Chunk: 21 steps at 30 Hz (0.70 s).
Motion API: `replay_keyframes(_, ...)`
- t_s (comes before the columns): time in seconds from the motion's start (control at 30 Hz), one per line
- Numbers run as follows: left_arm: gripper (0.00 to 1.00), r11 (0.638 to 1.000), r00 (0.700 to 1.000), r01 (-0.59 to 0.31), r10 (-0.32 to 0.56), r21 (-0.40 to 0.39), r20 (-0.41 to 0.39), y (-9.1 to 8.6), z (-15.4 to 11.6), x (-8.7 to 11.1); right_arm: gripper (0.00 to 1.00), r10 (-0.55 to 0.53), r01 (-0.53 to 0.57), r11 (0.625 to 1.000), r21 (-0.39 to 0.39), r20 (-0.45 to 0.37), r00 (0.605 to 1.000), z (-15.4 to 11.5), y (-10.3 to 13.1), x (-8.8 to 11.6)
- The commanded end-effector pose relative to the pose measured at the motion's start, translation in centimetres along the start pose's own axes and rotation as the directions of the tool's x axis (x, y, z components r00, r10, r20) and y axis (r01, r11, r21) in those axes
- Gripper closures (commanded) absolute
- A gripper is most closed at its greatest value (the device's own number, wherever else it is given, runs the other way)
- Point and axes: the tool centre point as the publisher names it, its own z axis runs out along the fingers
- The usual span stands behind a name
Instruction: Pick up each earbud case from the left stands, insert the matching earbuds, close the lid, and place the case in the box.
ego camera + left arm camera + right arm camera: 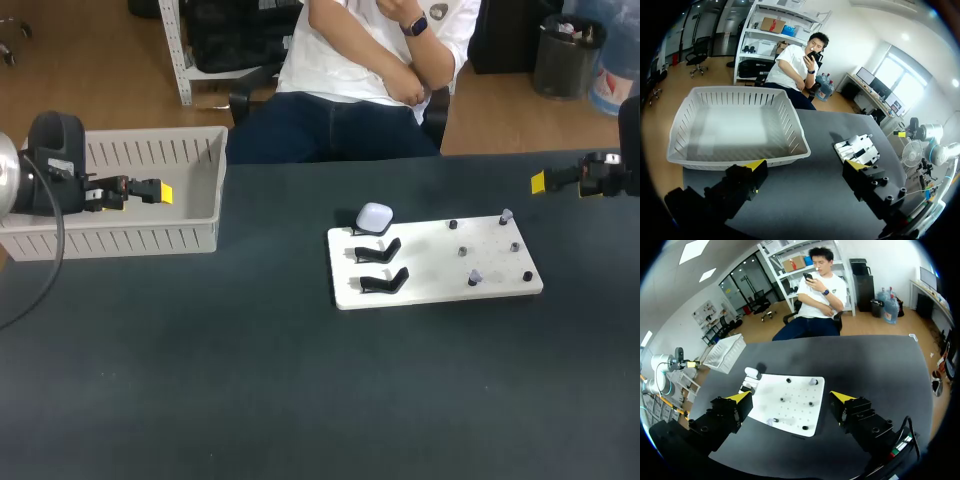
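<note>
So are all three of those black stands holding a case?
No: one white earbud case sits at the back of the row, and the two black stands in front of it are bare.

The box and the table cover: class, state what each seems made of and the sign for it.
The box looks like moulded plastic, off-white and matt: thin walls with evenly spaced slots. The table cover looks like dark matt cloth or rubber mat: no shine, no grain; which cannot be told.
</note>
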Motion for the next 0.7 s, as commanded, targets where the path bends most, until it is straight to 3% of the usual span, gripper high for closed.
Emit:
replay_keyframes(0.03,0.00,1.000,1.000,0.003,-0.003,-0.011,-0.010,-0.2,0.0,-0.2,0.00,0.000,0.000,1.000,0.002,-0.001,1.000,0.0,0.0,0.0)
replay_keyframes(0.37,0.00,1.000,1.000,0.003,-0.003,-0.011,-0.010,-0.2,0.0,-0.2,0.00,0.000,0.000,1.000,0.002,-0.001,1.000,0.0,0.0,0.0)
replay_keyframes(0.4,0.00,0.998,0.999,-0.042,0.041,0.049,0.011,-0.4,0.2,-0.4,0.00,0.000,0.000,1.000,0.002,-0.001,1.000,0.0,0.0,0.0)
replay_keyframes(0.5,0.00,0.956,0.973,-0.222,0.206,0.193,0.100,-0.9,1.1,-0.5,0.00,0.000,0.000,1.000,0.002,-0.001,1.000,0.0,0.0,0.0)
replay_keyframes(0.53,0.00,0.926,0.952,-0.298,0.272,0.232,0.139,-1.0,1.3,-0.6,0.00,0.000,0.000,1.000,0.002,-0.001,1.000,0.0,0.0,0.0)
replay_keyframes(0.6,0.00,0.883,0.933,-0.344,0.281,0.320,0.227,-0.9,1.7,-0.8,0.00,0.000,0.000,1.000,0.002,-0.001,1.000,0.0,0.0,0.0)
replay_keyframes(0.7,0.00,0.830,0.889,-0.441,0.352,0.342,0.293,-1.1,2.3,-1.3,0.00,0.000,0.000,1.000,0.002,-0.001,1.000,0.0,0.0,0.0)
